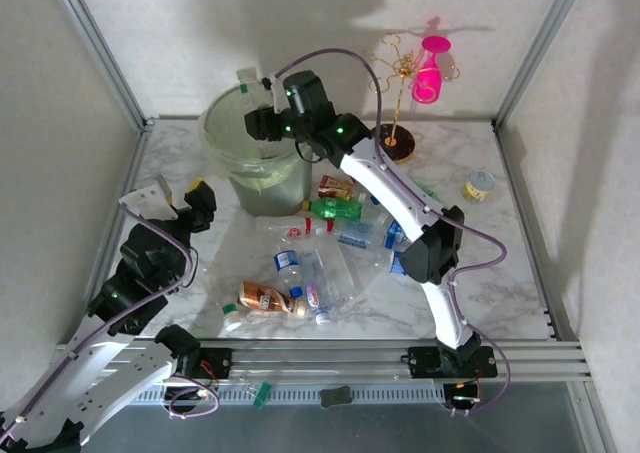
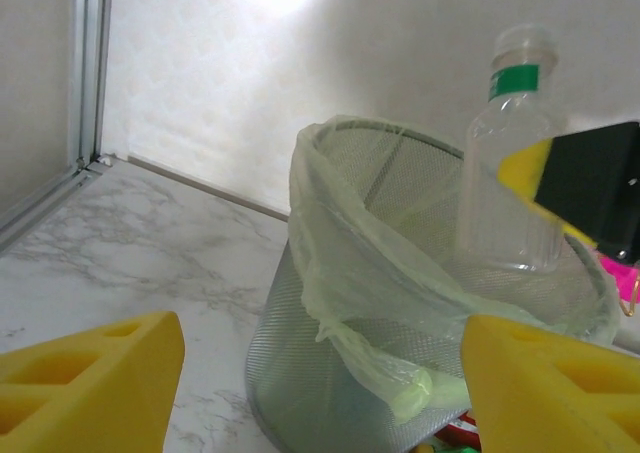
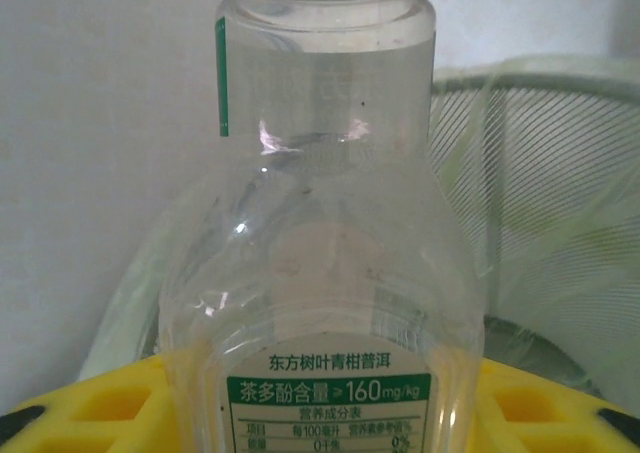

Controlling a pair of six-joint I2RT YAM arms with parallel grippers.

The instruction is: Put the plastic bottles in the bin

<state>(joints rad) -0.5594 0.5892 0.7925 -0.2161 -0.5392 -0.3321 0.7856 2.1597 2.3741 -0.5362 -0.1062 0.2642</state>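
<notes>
A clear plastic bottle (image 3: pixel 320 273) (green-banded neck) is clamped upright by the right pincer (image 1: pixel 264 103) over the round mesh bin (image 2: pixel 290 353); the left pincer (image 2: pixel 320 378) is spread wide.

left end effector (image 1: pixel 180 193) open, arm folded low — right end effector (image 1: pixel 263 101) gripping bottle (image 3: pixel 320 223), arm outstretched

Overhead; both wrists close on bin (image 1: pixel 270 191)

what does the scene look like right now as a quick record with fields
bin: pale liner folded over rim
right gripper: shut on clear bottle, upright over the bin
left gripper: open, empty, at left of table
loose bottles: several lying mid-table
task state: held bottle not yet dropped, others not yet binned
</notes>
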